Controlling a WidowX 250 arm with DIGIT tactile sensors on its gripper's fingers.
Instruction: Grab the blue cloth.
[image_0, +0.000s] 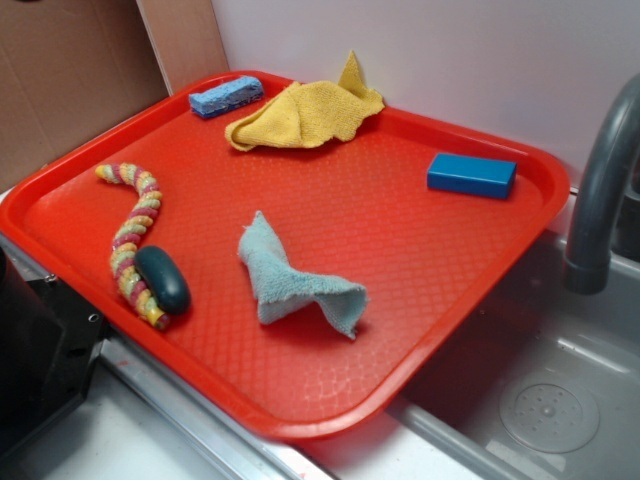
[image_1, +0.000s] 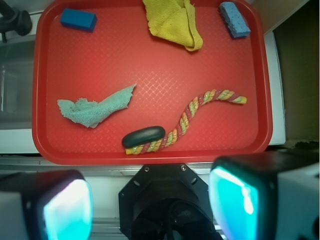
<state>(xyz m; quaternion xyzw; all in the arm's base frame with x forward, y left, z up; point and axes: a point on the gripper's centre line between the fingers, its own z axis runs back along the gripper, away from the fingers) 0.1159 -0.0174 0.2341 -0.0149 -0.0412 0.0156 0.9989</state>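
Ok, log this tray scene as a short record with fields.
surface: red tray beside a sink
target: blue cloth, crumpled, mid-tray, untouched
other cloth: yellow cloth, far edge
blocks: blue block; blue sponge
toys: striped rope with a dark oval object against it
gripper: gripper open, holding nothing, off the tray's near edge

I am looking at a red tray (image_0: 470, 290) that is lying on the counter (image_0: 110, 440), just beside the sink (image_0: 560, 390). On the tray, the blue cloth (image_0: 295, 278) is lying crumpled near the middle, partly folded up. A twisted rope (image_0: 132, 232) is curving along one side, and a dark oval object (image_0: 164, 279) is resting against its end. At the far edge, a yellow cloth (image_0: 305, 112) is lying bunched, with a blue sponge (image_0: 226, 96) just beside it. A blue block (image_0: 471, 175) is sitting apart, near the corner by the faucet (image_0: 600, 190).
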